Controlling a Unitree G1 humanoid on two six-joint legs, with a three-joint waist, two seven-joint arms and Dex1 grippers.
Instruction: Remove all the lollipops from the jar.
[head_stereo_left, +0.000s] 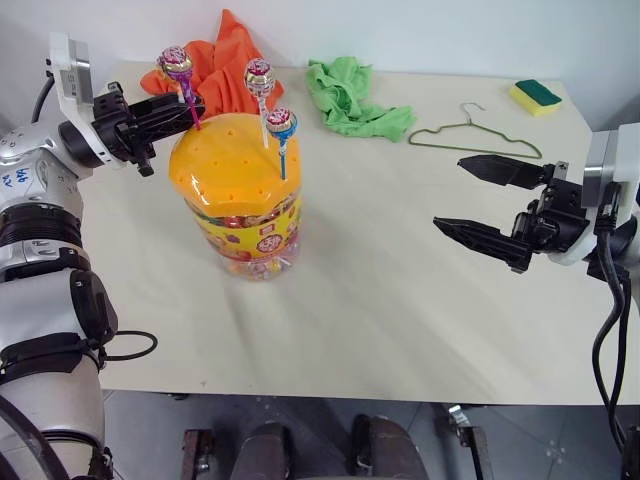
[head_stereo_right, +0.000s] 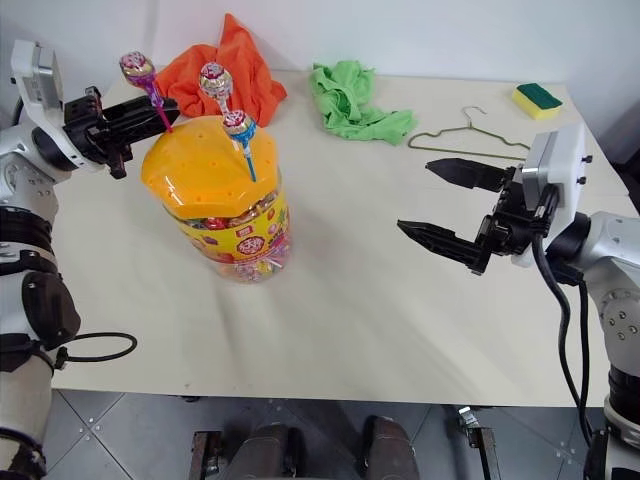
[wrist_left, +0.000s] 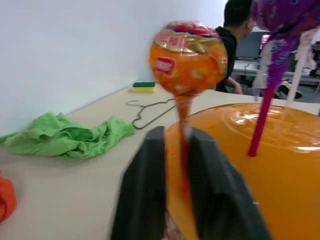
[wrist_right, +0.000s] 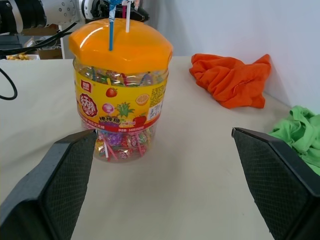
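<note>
Standing on the near-left part of the table (head_stereo_left: 400, 300), the jar (head_stereo_left: 245, 215) carries three lollipops (head_stereo_left: 280, 125) stuck in its lid. My left gripper (head_stereo_left: 185, 108) pinches an orange lollipop's stick (head_stereo_left: 189, 105); my right gripper (head_stereo_left: 485, 205) hangs wide apart, well aside.

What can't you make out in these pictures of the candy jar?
- Left wrist view: the left tool hides the lower stick of the orange lollipop, so whether it has left the lid is unclear.
- Same view: the purple lollipop is cut off by the top edge.
- Right wrist view: the sticks run past the top edge.
- Head views: the label is too small to read.
</note>
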